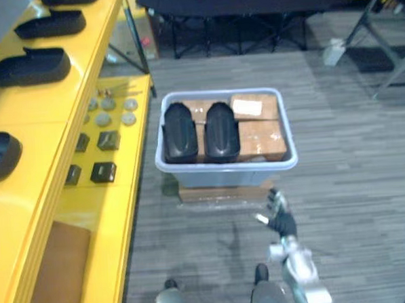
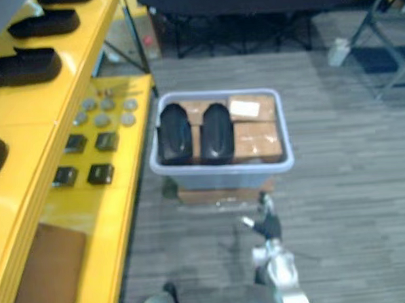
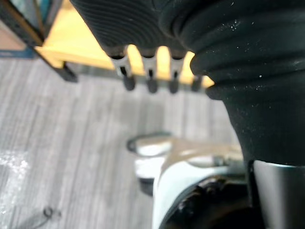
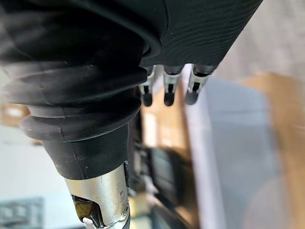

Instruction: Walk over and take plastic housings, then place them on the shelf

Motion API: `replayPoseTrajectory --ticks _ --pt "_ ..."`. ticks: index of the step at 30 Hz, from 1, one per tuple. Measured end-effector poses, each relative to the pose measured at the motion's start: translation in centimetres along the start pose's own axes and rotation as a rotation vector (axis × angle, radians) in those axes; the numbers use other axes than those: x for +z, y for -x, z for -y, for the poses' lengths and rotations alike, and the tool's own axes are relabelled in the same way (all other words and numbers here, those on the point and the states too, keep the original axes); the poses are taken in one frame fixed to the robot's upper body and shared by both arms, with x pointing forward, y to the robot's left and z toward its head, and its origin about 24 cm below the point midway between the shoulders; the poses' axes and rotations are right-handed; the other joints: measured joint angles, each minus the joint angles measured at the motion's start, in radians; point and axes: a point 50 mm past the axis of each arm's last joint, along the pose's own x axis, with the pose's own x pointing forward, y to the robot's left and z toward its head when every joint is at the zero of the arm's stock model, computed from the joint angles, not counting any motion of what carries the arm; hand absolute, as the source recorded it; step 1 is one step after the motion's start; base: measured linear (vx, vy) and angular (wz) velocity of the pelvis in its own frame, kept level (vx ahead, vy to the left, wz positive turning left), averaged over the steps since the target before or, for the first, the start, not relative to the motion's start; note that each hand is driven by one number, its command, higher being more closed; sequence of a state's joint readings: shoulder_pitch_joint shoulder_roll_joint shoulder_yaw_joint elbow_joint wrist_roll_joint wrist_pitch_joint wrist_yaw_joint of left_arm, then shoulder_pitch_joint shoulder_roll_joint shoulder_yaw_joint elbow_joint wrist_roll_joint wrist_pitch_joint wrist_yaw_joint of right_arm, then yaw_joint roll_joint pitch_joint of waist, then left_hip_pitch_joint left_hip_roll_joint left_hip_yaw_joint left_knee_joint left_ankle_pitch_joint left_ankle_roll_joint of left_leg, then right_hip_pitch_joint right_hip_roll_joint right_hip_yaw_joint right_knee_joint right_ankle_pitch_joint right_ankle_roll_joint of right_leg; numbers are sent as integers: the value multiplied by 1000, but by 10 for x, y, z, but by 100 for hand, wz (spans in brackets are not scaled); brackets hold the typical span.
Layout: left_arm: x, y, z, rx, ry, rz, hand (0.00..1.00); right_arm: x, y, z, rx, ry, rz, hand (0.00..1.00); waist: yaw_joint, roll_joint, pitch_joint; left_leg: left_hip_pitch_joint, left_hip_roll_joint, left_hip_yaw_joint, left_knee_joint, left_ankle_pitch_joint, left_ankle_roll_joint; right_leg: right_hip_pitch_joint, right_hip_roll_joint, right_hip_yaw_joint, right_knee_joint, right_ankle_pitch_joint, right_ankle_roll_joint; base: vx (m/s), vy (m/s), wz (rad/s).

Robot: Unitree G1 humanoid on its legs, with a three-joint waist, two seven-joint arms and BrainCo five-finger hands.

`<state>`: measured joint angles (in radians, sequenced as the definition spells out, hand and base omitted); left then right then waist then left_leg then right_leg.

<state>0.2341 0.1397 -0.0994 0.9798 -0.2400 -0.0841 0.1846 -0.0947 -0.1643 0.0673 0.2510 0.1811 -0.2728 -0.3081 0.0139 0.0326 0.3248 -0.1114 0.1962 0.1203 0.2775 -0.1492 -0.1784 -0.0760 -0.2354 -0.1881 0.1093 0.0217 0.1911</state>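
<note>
I'm stopped just short of the bin [image 1: 227, 165], which sits on the floor to the right of the yellow shelf [image 1: 25, 137]. Two black housings [image 1: 180, 132] stand side by side in the bin's left half, and boxes [image 1: 259, 136] fill its right half. Other housings [image 1: 28, 67] already lie on the shelf's top level, far left.

My right hand [image 1: 282, 220] hovers low on the near side of the bin, clear of the rim, with its fingers loosely spread and empty. My left hand [image 3: 150, 78] hangs near the shelf's edge, its fingers [image 3: 128, 81] relaxed in a row and holding nothing.

I judge this to be the approach, with nothing picked up yet. To do it well I'd close the gap first, so I'm not reaching at full stretch. Then I'd bring the right hand over the near rim and down onto the right-hand housing. The two sit close together, so the thumb and fingers should span one shell's width without knocking its neighbour. I'd lift straight up before turning left.
</note>
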Motion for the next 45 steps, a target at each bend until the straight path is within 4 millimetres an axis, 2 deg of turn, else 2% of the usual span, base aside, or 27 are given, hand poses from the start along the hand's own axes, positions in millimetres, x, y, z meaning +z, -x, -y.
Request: replayPoseTrajectory --ticks 1,3,4,6,7,9,10,12,14,15,17,21,24,32,39,43,45 --pt "1 0 1 3 2 5 0 7 -9 1 -21 1 23 0 5 3 5 -5 -1 -17 7 0 0 -1 1 0 0 0 0 68 23 4" --pt "4 0 1 3 3 15 0 28 -38 5 -112 -17 76 0 20 3 17 -12 -5 -42 13 0 0 7 0 -13 0 0 -1 52 24 12" --pt "5 0 1 2 4 19 0 31 -45 9 -139 -23 77 0 25 4 19 -14 -6 -54 12 0 0 8 -1 -21 0 0 -1 27 21 19" --pt "12 0 2 -2 18 47 0 50 -72 23 -235 2 114 0 36 6 56 -15 -12 -85 12 0 0 22 -6 -46 5 0 -1 -13 27 26" --pt "14 -1 3 -4 26 55 0 57 -78 27 -254 6 126 0 38 10 71 -16 -14 -88 13 0 0 26 -8 -54 6 0 -1 -74 40 29" --pt "20 0 6 -14 74 77 0 87 -103 46 -320 13 182 0 45 23 114 -64 -23 -123 37 -3 5 -2 -15 -69 26 0 0 -107 40 28" --pt "21 0 8 -18 77 82 0 94 -108 51 -337 15 191 0 47 28 121 -82 -27 -136 46 -4 5 -12 -18 -78 32 0 0 -138 45 31" --pt "26 0 15 -36 93 92 0 118 -128 81 -420 24 183 0 68 58 141 -141 -43 -170 79 -8 11 -54 -31 -90 61 0 0 -153 52 27" --pt "29 -1 20 -48 115 93 0 131 -136 95 -466 21 170 0 85 76 151 -175 -49 -187 101 -9 12 -79 -37 -97 80 -1 0 -140 37 22" --pt "30 -2 25 -61 132 86 0 144 -142 109 -511 11 164 0 92 95 164 -207 -60 -203 122 -9 13 -99 -47 -110 103 -5 1 -177 45 29" --pt "27 -1 29 -68 134 73 0 155 -145 119 -544 8 154 0 107 108 170 -236 -74 -221 138 -9 14 -129 -61 -110 131 -9 4 -136 41 19" --pt "8 2 42 -101 144 -11 0 172 -147 151 -636 28 103 0 142 138 184 -299 -115 -237 157 6 29 -195 -105 -111 185 -17 14 -105 45 17" --pt "9 3 49 -135 149 -6 0 179 -148 155 -630 33 90 0 162 155 189 -333 -124 -243 181 7 31 -223 -114 -111 204 -18 15 -64 29 9" --pt "15 1 54 -192 171 -3 0 200 -151 159 -643 76 94 0 202 164 183 -400 -149 -256 215 14 38 -281 -140 -113 248 -23 18 -31 20 8" --pt "17 1 61 -228 161 -11 0 217 -148 169 -710 140 126 0 248 208 152 -449 -163 -281 239 16 42 -308 -151 -137 264 -25 18 -31 18 9" --pt "18 1 64 -252 151 -7 0 219 -149 168 -737 160 93 0 256 216 147 -451 -167 -282 238 16 42 -309 -156 -137 262 -25 18 0 4 1" --pt "20 2 67 -273 137 0 0 220 -147 173 -773 193 71 0 272 233 135 -456 -170 -283 238 15 42 -312 -158 -140 259 -24 19 0 0 0"
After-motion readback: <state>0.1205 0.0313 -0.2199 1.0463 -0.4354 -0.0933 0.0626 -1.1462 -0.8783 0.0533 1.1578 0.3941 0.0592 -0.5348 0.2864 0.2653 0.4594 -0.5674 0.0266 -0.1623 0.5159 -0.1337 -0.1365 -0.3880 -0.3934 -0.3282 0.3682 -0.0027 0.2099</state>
